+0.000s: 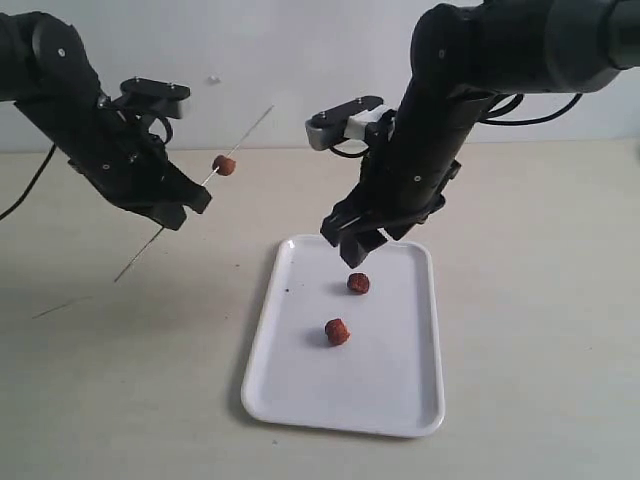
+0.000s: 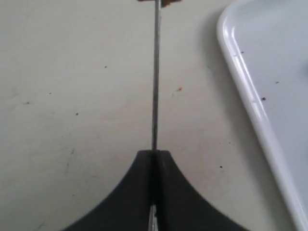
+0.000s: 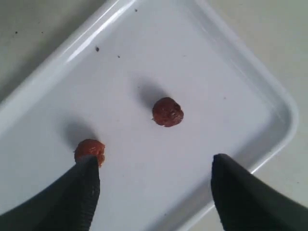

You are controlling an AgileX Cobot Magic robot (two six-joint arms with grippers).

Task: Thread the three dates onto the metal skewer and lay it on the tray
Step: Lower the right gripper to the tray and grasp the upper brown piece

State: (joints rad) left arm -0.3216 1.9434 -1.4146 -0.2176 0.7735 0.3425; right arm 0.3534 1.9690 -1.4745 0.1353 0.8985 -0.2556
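My left gripper (image 1: pixel 180 212) is shut on the thin metal skewer (image 1: pixel 190 195), held slanted above the table left of the tray. One reddish-brown date (image 1: pixel 225 165) is threaded on the skewer, and it shows at the frame edge in the left wrist view (image 2: pixel 166 2), where the rod (image 2: pixel 155 77) runs out from the closed gripper (image 2: pixel 154 154). Two more dates (image 1: pixel 358 283) (image 1: pixel 337 331) lie on the white tray (image 1: pixel 300 395). My right gripper (image 1: pixel 362 245) hangs open above the tray's far end, over one date (image 3: pixel 167 111); the other date (image 3: pixel 89 149) sits by one fingertip (image 3: pixel 86 178).
The tray's rim (image 3: pixel 72 48) and rounded corner (image 3: pixel 284 110) border bare beige tabletop (image 1: pixel 540 300). A few dark specks (image 3: pixel 97 48) dot the tray and the table. A white wall stands behind the table.
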